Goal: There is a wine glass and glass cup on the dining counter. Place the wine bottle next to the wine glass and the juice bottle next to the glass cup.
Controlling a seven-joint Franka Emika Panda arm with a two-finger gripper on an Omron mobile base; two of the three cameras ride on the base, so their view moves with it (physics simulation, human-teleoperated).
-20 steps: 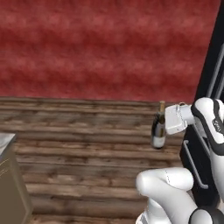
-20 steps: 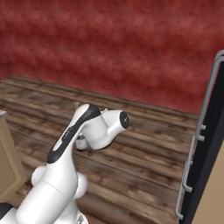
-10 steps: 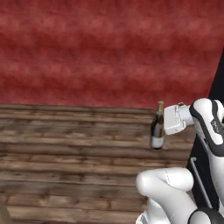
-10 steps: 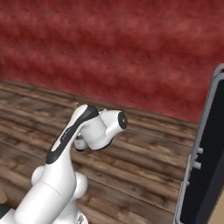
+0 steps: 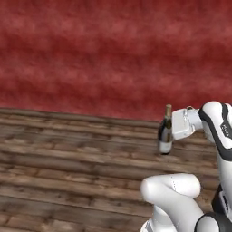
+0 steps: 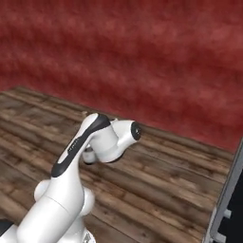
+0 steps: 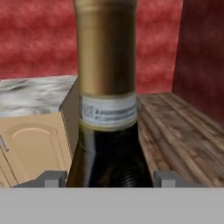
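My end effector (image 7: 106, 178) grips the wine bottle (image 7: 107, 109) — its base in view — above wooden floor (image 5: 68, 154), red wall (image 5: 104, 50) behind, marble counter (image 7: 33, 94) beyond.

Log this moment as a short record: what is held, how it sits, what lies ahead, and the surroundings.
held item: wine bottle, dark glass, gold-tan top, pale neck label
end effector: shut on the bottle's body, one fingertip on each side
bottle pose: upright, carried above the wooden floor
ahead in hand view: marble-patterned dining counter over a tan cabinet door
backdrop: red wall
placement: not yet done
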